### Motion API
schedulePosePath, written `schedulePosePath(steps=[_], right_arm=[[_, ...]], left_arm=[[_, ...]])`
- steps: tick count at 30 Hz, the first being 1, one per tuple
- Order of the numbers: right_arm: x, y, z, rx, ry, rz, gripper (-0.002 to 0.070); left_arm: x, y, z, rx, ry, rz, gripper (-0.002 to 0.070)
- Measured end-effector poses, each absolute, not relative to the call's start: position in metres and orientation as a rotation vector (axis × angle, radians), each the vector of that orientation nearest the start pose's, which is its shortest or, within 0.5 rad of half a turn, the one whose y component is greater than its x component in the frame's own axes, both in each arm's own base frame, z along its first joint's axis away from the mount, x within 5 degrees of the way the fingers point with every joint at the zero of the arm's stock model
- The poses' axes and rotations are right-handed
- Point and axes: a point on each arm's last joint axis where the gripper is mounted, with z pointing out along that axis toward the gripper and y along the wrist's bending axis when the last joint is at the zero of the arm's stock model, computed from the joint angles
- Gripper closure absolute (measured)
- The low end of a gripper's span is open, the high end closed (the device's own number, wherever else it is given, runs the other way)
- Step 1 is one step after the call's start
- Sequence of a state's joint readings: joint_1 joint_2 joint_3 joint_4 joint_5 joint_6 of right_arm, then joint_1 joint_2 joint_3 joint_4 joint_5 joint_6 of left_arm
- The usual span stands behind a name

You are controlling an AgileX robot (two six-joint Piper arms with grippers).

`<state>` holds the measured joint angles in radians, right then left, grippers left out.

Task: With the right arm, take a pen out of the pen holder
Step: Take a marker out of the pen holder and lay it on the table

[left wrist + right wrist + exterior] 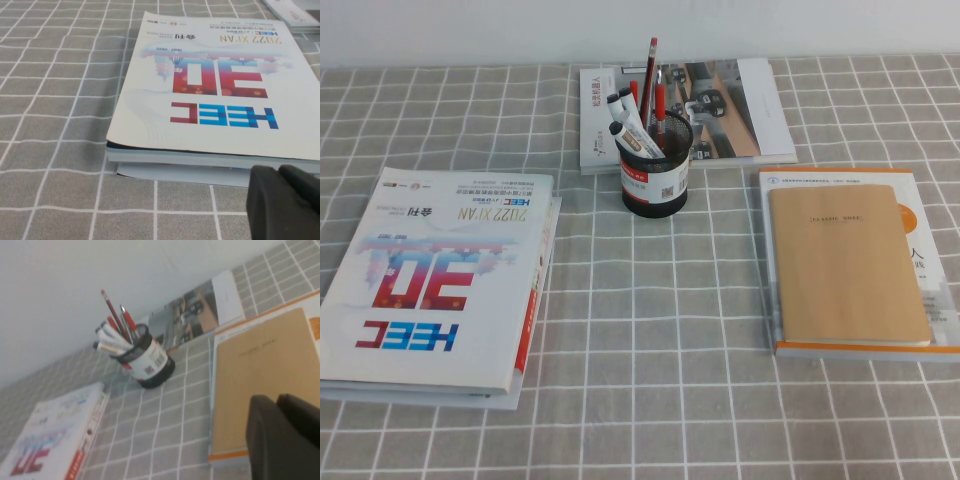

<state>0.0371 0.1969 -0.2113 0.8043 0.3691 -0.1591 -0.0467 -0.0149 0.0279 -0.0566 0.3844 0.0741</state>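
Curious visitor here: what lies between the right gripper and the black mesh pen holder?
Right wrist view: tan rectangular notebook, then bare grey checked cloth, between right gripper and pen holder. Left gripper hangs beside the white magazine.

There's the white HEEC magazine (215, 85), lying on top of a thin stack on the grey checked tablecloth (55, 100). Down by the stack's near edge hangs the left gripper (279, 175), dark fingers pressed together.
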Motion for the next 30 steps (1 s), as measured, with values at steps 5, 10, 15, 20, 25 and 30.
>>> schedulePosePath(steps=[5,10,15,20,25,30], right_arm=[[0.087,0.031,0.275,0.151,1.947,0.6,0.0689],[0.12,0.034,0.294,0.009,2.052,0.518,0.0689],[0.151,0.043,0.305,-0.097,2.08,0.513,0.0688],[0.18,0.069,0.315,-0.244,2.042,0.508,0.0689],[0.206,0.119,0.314,-0.473,2.005,0.5,0.0689],[0.231,0.172,0.302,-0.687,1.98,0.459,0.0688]], left_arm=[[0.052,-0.004,0.17,0.079,1.879,-0.037,0.068],[0.052,-0.004,0.17,0.079,1.879,-0.037,0.068],[0.052,-0.004,0.17,0.079,1.879,-0.037,0.068],[0.052,-0.004,0.17,0.079,1.879,-0.037,0.068],[0.052,-0.004,0.17,0.079,1.879,-0.037,0.068],[0.052,-0.004,0.17,0.079,1.879,-0.037,0.068]])
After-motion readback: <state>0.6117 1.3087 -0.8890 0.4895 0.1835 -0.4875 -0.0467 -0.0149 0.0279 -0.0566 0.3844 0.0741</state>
